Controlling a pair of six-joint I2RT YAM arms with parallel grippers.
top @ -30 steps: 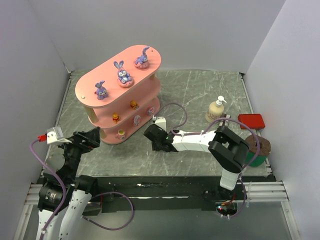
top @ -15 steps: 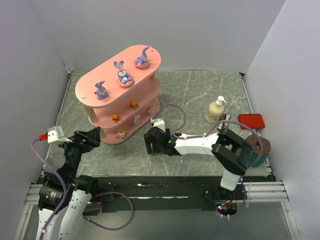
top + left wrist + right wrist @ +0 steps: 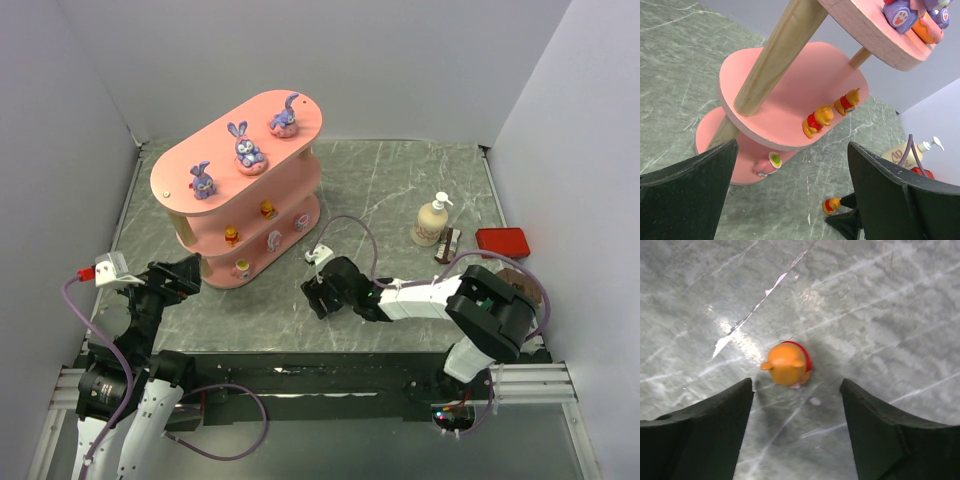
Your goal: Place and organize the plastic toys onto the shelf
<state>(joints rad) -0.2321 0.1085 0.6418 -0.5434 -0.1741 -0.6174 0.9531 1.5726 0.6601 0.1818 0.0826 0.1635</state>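
Note:
The pink three-tier shelf [image 3: 222,170] carries three purple bunnies [image 3: 247,148] on its top board. Two orange toys [image 3: 817,120] stand on the middle board [image 3: 790,80], and pink-and-white ones [image 3: 240,266] on the bottom tier. Another small orange toy with a red shirt [image 3: 786,364] stands on the table in front of the shelf, also seen in the left wrist view as the orange toy [image 3: 831,205]. My right gripper [image 3: 796,385] hangs open over the table, the toy just beyond its fingertips and untouched. My left gripper [image 3: 792,150] is open and empty, facing the shelf's near-left end.
A cream pump bottle [image 3: 432,220] and a flat red box [image 3: 502,242] sit at the right. A green container with a brown top [image 3: 520,300] stands behind the right arm's elbow. White walls enclose the table on three sides.
The right gripper has drawn back from the shelf toward the near edge and its jaws have widened. The left arm has not moved.

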